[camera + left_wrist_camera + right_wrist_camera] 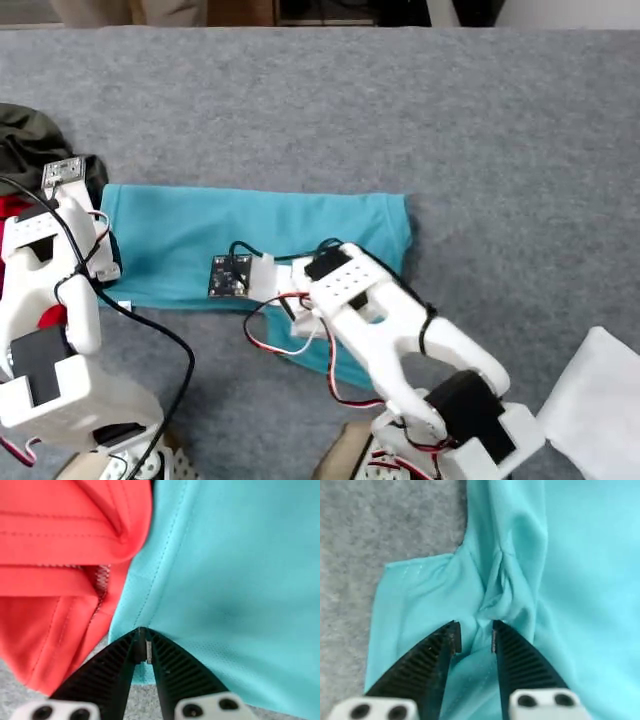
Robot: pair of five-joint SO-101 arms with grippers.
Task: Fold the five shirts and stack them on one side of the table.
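Firstly, left gripper (pixel 142 647): black ribbed fingers pinched tight on the side hem of a teal knit shirt (pixel 200 240), spread flat and wide across the grey felt-like table (pixel 450 110). Just beside that pinch, touching the teal edge, a crumpled red fabric shirt (pixel 60 555). Right gripper (pixel 474 637): narrow gap between the tips, low over the teal cloth beside a sleeve-like flap, with a raised pucker of fabric bunched between and just ahead of them, not clamped. Farther out, from the high view, a dark green garment (pixel 30 140) heaped at the table's left edge beyond the red one, and a white cloth (pixel 600 400) at the near right corner, well apart from the teal shirt.
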